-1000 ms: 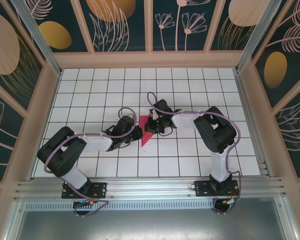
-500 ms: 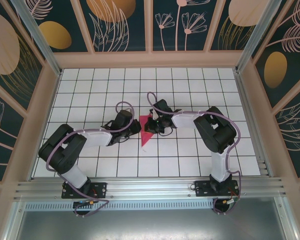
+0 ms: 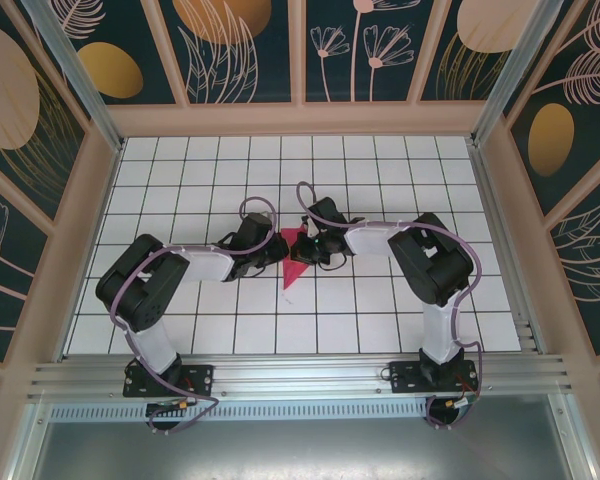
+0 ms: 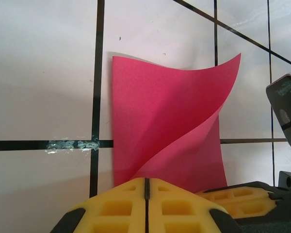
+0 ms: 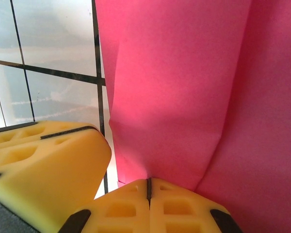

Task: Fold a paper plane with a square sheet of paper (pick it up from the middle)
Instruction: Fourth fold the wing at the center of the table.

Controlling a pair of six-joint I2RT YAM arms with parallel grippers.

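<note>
Pinching mid-fold: left gripper [image 4: 146, 180] shut against the pink paper sheet [image 4: 157, 107], its flap curling above the grid table [image 4: 39, 73]; right gripper [image 5: 148, 180] nipped tight on the sheet alongside; next, I reckon, lay that flap flat and crease.

Bright, even light; my white gridded tabletop [image 5: 53, 34] glares beside the curled magenta-pink paper sheet [image 5: 184, 73]; focus sharp.

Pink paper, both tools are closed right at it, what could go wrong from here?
The right tool is pinching the pink paper while the left tool sits shut against it; pulling apart could tear or crumple it. One flap curls up off the table, so pressing down now may set a crooked crease.
</note>
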